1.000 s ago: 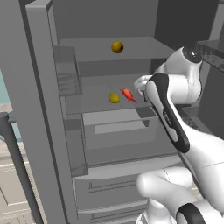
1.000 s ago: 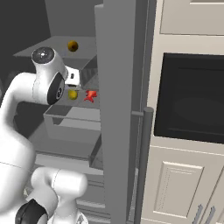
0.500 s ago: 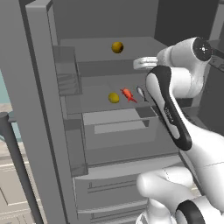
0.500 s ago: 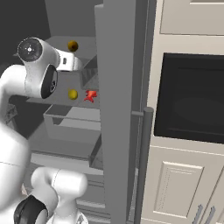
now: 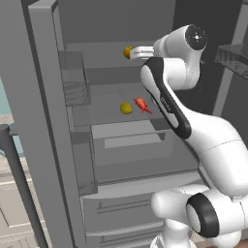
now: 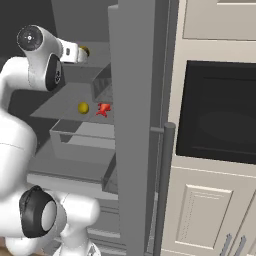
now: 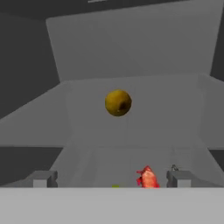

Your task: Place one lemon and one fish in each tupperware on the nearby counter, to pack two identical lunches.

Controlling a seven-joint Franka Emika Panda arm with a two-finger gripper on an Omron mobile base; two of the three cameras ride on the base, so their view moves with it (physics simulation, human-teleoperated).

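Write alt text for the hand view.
A yellow lemon sits on a grey fridge shelf straight ahead of the open gripper. Below, on a lower shelf, a small red-orange lobster shows between the two finger tips.

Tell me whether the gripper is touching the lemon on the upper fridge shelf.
Apart. In the hand view the upper lemon sits well ahead of the gripper, bare shelf between them, and the fingertips stand wide with nothing between.

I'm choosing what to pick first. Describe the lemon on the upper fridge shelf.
The upper lemon is a small, round, dull-yellow fruit with a darker patch on one side. It sits alone on the grey upper fridge shelf, nothing else touching it. The open gripper points at it from in front, apart from it.
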